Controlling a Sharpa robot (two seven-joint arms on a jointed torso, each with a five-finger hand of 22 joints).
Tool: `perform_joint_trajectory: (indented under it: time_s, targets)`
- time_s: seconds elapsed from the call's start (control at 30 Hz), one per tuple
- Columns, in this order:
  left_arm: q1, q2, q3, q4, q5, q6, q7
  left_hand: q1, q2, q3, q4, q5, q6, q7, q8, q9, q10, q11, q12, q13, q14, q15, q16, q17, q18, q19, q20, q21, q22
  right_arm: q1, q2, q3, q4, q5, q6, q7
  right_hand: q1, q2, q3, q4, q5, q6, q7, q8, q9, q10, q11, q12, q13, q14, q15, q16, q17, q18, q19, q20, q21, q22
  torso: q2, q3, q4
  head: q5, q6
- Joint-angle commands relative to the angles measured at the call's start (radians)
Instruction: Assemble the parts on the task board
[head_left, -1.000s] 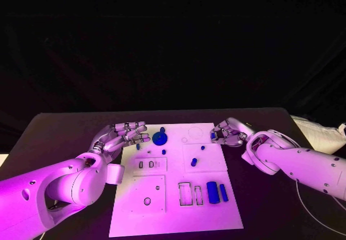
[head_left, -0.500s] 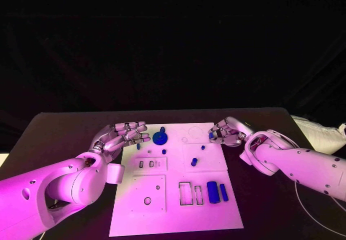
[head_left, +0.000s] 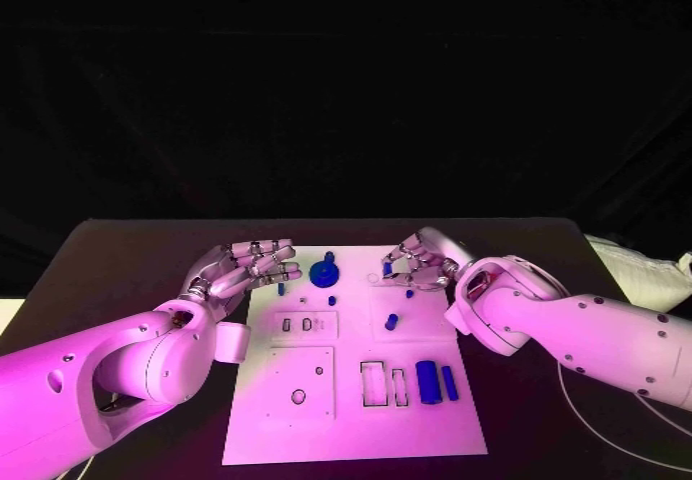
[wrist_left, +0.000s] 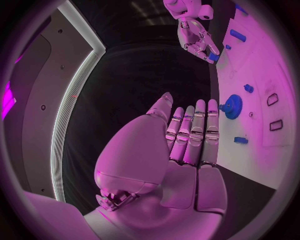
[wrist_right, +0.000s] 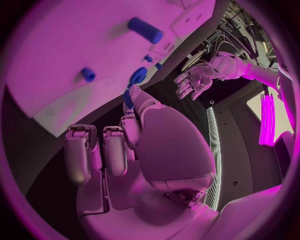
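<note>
Placement looks to be in hand: my right hand (head_left: 418, 265) pinches a small blue part (head_left: 388, 267) over the task board (head_left: 346, 440) toward one o'clock, left hand (head_left: 245, 268) spread empty, so I must next find its socket.

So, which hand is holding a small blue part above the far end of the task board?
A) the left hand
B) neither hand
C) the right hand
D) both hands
C: the right hand pinches a small blue part in its fingertips over the task board, while the left hand holds nothing, with its fingers apart.
</note>
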Motion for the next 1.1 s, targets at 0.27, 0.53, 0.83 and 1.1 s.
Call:
perform_joint_trajectory:
  time_s: [0.27,0.53,0.83,1.1]
  targets:
    - [0.001,0.002,0.001,0.004,0.002,0.009,0.010,-0.012,0.000,0.006,-0.001,0.000,-0.006,0.017,-0.004,-0.001,-0.006,0.001,0.000,-0.002,0.006,0.000,-0.005,0.002,0.011,0.005,-0.002,-0.005,-0.001,-0.002,0.117,-0.032,0.057,-0.232,0.069,-0.220,0.000,0.023,0.006,0.002,0.003,0.008,-0.009,0.003,0.005,0.019,-0.020,0.006,-0.010,0.077,-0.004,-0.001,0.122,-0.009,0.006,-0.001,0.003,0.111,-0.005,-0.0182,0.0176,0.002,-0.014]
    - [0.001,-0.001,0.001,0.008,0.051,0.012,0.020,-0.012,-0.001,0.008,-0.003,0.000,-0.007,0.017,-0.004,-0.001,-0.007,0.001,0.000,-0.002,0.006,0.000,-0.006,0.002,0.011,0.005,-0.002,-0.005,-0.002,-0.018,0.196,-0.059,0.034,-0.296,0.090,-0.259,-0.026,0.016,0.004,0.008,0.007,0.004,-0.008,0.000,0.003,0.019,-0.020,0.003,-0.011,0.077,-0.004,-0.003,0.118,-0.008,0.004,-0.001,0.001,0.107,-0.003,-0.0182,0.0200,0.023,-0.024]
    - [0.001,-0.002,0.001,0.010,0.069,0.012,0.021,-0.012,-0.001,0.008,-0.003,0.000,-0.007,0.017,-0.004,-0.001,-0.007,0.001,0.000,-0.002,0.006,0.000,-0.006,0.002,0.011,0.005,-0.002,-0.005,-0.002,-0.027,0.243,-0.070,0.014,-0.321,0.095,-0.269,-0.033,0.011,0.003,0.009,0.008,0.003,-0.008,-0.001,0.003,0.018,-0.020,0.002,-0.011,0.077,-0.004,-0.005,0.116,-0.007,0.003,-0.001,0.001,0.106,-0.003,-0.0168,0.0172,0.034,-0.033]
    - [0.001,0.001,0.001,0.014,0.071,0.012,0.018,-0.012,-0.001,0.009,-0.004,0.000,-0.006,0.016,-0.004,-0.001,-0.006,0.001,0.000,-0.001,0.006,0.000,-0.006,0.002,0.011,0.005,-0.002,-0.006,-0.002,-0.029,0.259,-0.076,0.001,-0.326,0.105,-0.274,-0.036,0.008,0.003,0.008,0.011,0.000,-0.007,-0.002,0.002,0.016,-0.019,-0.001,-0.014,0.076,-0.004,-0.006,0.113,-0.007,0.002,-0.001,0.000,0.105,-0.004,-0.0160,0.0162,0.043,-0.037]
